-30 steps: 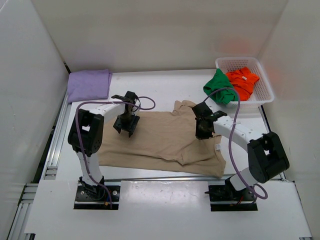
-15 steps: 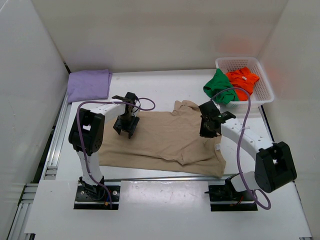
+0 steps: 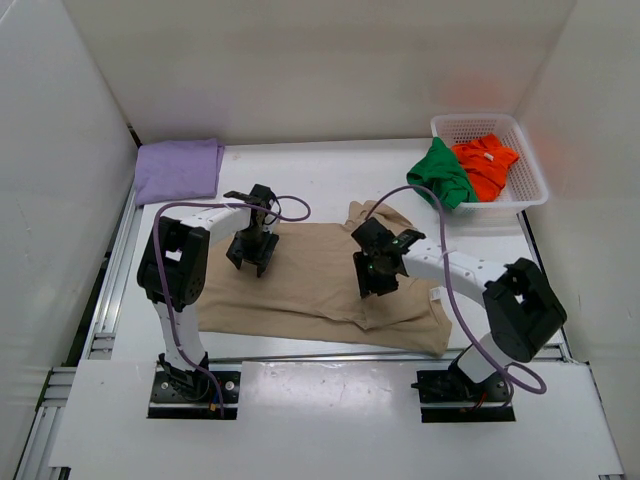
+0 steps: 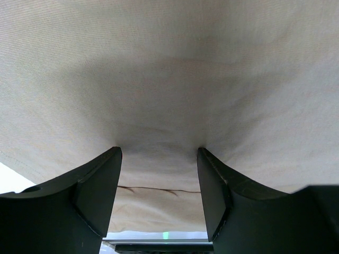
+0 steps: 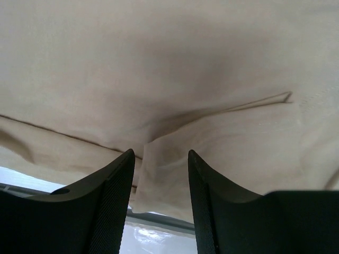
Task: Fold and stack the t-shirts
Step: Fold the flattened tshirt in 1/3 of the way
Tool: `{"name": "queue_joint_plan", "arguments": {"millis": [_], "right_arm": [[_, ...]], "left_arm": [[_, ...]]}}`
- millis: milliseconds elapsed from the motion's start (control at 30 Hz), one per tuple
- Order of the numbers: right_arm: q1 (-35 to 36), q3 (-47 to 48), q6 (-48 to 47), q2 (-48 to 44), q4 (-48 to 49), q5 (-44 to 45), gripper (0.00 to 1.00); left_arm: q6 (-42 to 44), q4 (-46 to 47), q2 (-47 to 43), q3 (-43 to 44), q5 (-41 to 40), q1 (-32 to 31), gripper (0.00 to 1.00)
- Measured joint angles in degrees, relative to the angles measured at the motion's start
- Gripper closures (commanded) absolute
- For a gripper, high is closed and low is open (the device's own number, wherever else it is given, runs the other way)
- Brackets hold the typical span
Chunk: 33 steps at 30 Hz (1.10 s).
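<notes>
Left gripper (image 4: pixel 159 152): jaws apart, both tips down on the tan t-shirt (image 4: pixel 175 79), cloth spread beneath and ahead of it; right gripper (image 5: pixel 161 153): jaws apart, a raised fold of the same shirt between its tips; lavender t-shirt (image 3: pixel 178 170) folded, well beyond the left gripper.

**Both claws down on the tan t-shirt**

Shows a tan t-shirt (image 3: pixel 310 285) spread wide over the middle of the white tabletop (image 3: pixel 310 170), bunched at its far right edge. Puts the left claw (image 3: pixel 250 256) down on the shirt's far left part and the right claw (image 3: pixel 375 280) down on its right half, beside a crease. Has a folded lavender t-shirt (image 3: pixel 178 168) at the far left corner, well apart from the tan one. Sets a white lattice basket (image 3: pixel 476 120) at the far right, with an orange-red t-shirt (image 3: pixel 487 163) inside and a green t-shirt (image 3: pixel 438 173) draped over its left rim onto the tabletop.
</notes>
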Motion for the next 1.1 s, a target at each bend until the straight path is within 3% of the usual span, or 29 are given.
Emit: {"name": "queue_joint_plan", "arguments": {"millis": [167,300,400,433,567,800,1000,1100], "right_arm": [[2.12,2.03,-0.11,3.5,-1.27,-0.13,0.5],[3.26,2.78,-0.22,6.56,-2.95,-0.22,0.59],[3.63,3.74,-0.66,8.66,-4.61,-0.48,0.73],[3.63,4.04,-0.68,9.14,-4.98,-0.48,0.85],[3.61,4.55,-1.16,9.81,-5.95,0.0,0.99],[3.54,2.51,0.0,3.58,-4.96,2.84,0.99],[-0.35,-11.26,3.5,-13.73,3.19,2.62,0.99],[-2.27,-19.56,6.99,-21.07,6.29,2.32,0.9]], "left_arm": [[0.02,0.0,0.0,0.0,0.0,0.0,0.3],[0.0,0.0,0.0,0.0,0.0,0.0,0.3],[0.0,0.0,0.0,0.0,0.0,0.0,0.3],[0.02,0.0,0.0,0.0,0.0,0.0,0.3],[0.0,0.0,0.0,0.0,0.0,0.0,0.3],[0.0,0.0,0.0,0.0,0.0,0.0,0.3],[0.0,0.0,0.0,0.0,0.0,0.0,0.3],[0.0,0.0,-0.02,-0.07,0.02,0.0,0.3]]}}
